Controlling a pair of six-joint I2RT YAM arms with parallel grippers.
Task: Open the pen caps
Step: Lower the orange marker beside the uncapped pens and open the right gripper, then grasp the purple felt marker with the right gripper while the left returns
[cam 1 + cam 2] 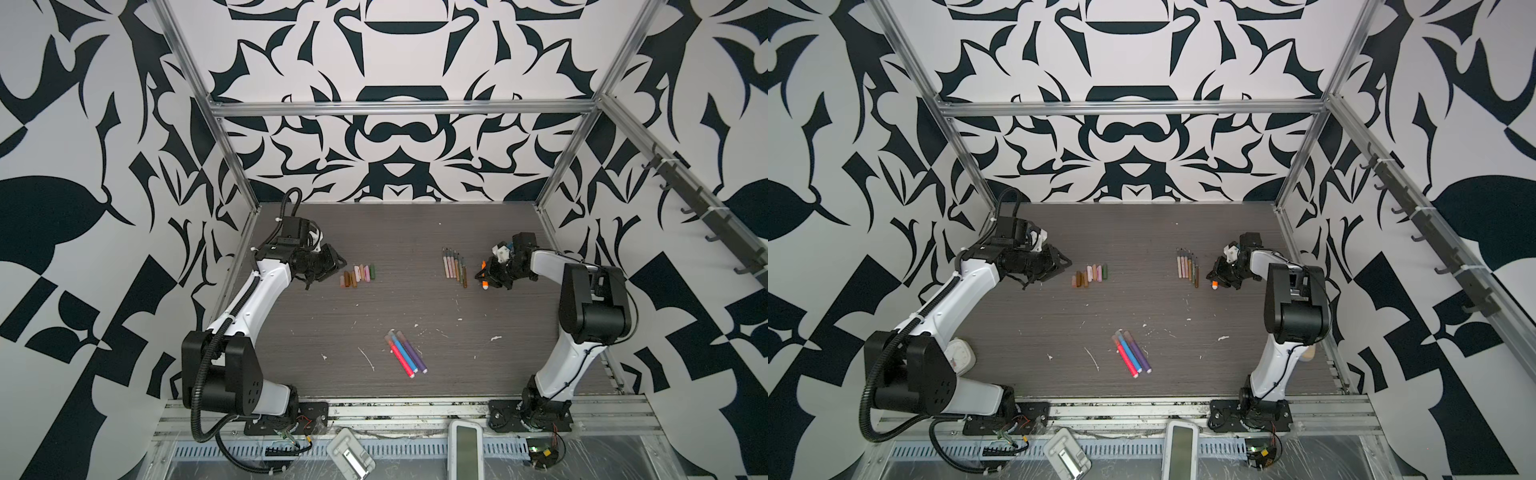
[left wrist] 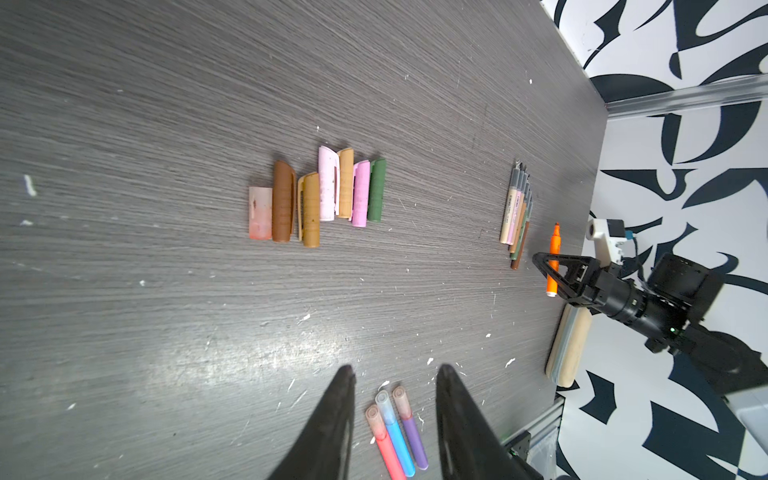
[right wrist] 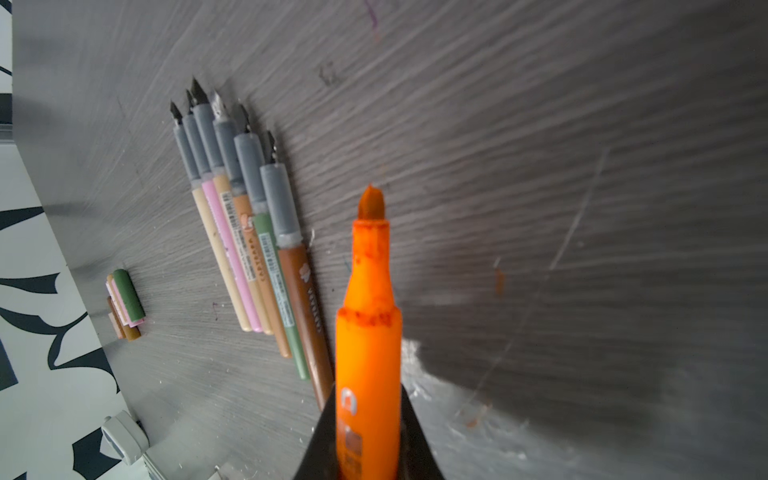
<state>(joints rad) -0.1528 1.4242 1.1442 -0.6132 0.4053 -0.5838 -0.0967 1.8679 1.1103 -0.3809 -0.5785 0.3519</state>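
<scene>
Left gripper (image 2: 397, 372): jaws stood partly apart with nothing between them. It hung over the dark grey wood-grain desk (image 1: 415, 303), to the left of the cap row in both top views.
Right gripper (image 3: 368, 440): closed on the barrel of the thick orange plastic marker (image 3: 368, 332), which jutted forward out of the jaws.
Orange marker: cap off and felt nib bare. It sat just beside the brown end of the slim-pen row. Whether it touched the desk could not be told.
Pen caps: seven short plastic pen caps (image 2: 318, 197) lay side by side in a tight row, left of centre on the desk. From the left gripper's side the order was translucent peach, brown, tan, pale pink, tan, pink, dark green.
Slim pens: six slim uncapped pens (image 3: 253, 249) lay touching in a staggered row, right of centre and well apart from the caps. Their barrels were tan, pink, tan, brown-orange, green and brown — each had a grey grip and a dark nib pointing to the rear.
Thick markers: three thick capped markers (image 1: 405, 353) — pink-red, blue, purple — lay touching near the desk's front edge, with translucent caps on.
</scene>
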